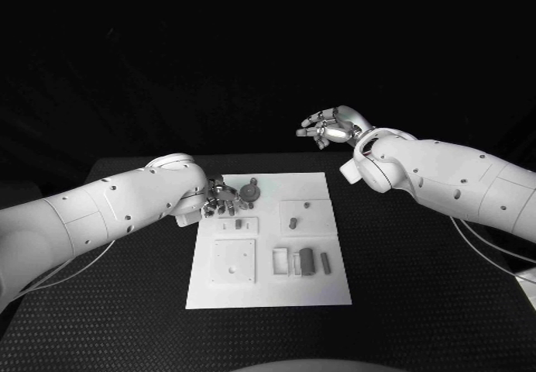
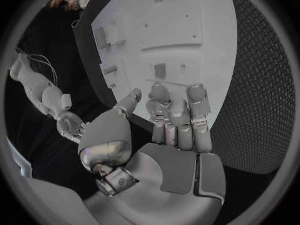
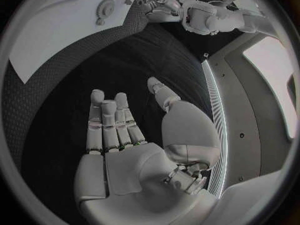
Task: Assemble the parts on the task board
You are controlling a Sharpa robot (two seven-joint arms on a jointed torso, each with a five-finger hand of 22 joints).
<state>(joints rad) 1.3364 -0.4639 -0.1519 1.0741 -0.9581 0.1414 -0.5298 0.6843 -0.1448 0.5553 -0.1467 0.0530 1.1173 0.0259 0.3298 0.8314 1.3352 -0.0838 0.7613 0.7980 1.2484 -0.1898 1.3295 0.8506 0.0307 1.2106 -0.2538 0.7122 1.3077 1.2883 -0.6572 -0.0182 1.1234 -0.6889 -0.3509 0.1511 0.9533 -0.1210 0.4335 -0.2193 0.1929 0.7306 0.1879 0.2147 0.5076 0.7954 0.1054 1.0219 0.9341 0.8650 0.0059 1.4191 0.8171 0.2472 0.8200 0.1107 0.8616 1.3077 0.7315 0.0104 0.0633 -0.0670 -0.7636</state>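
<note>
The white task board (image 1: 318, 279) lies in the middle of the black table. On it are a round gear-like part (image 1: 250, 190) at the far left, a short peg (image 1: 293, 222) standing in a square block, and several grey pieces (image 1: 304, 262) near the middle. My left hand (image 1: 220, 198) hovers at the board's far left corner beside the gear part, fingers spread and holding nothing (image 2: 172, 120). My right hand (image 1: 331, 128) is raised beyond the board's far right corner, fingers apart and holding nothing (image 3: 115, 130). The right wrist view shows the board (image 3: 56, 35) and gear part (image 3: 106, 8).
A flat square plate (image 1: 235, 260) sits on the board's near left. Black table surface (image 1: 424, 294) surrounds the board on both sides. Cables (image 1: 492, 248) hang under my right arm at the table's right edge.
</note>
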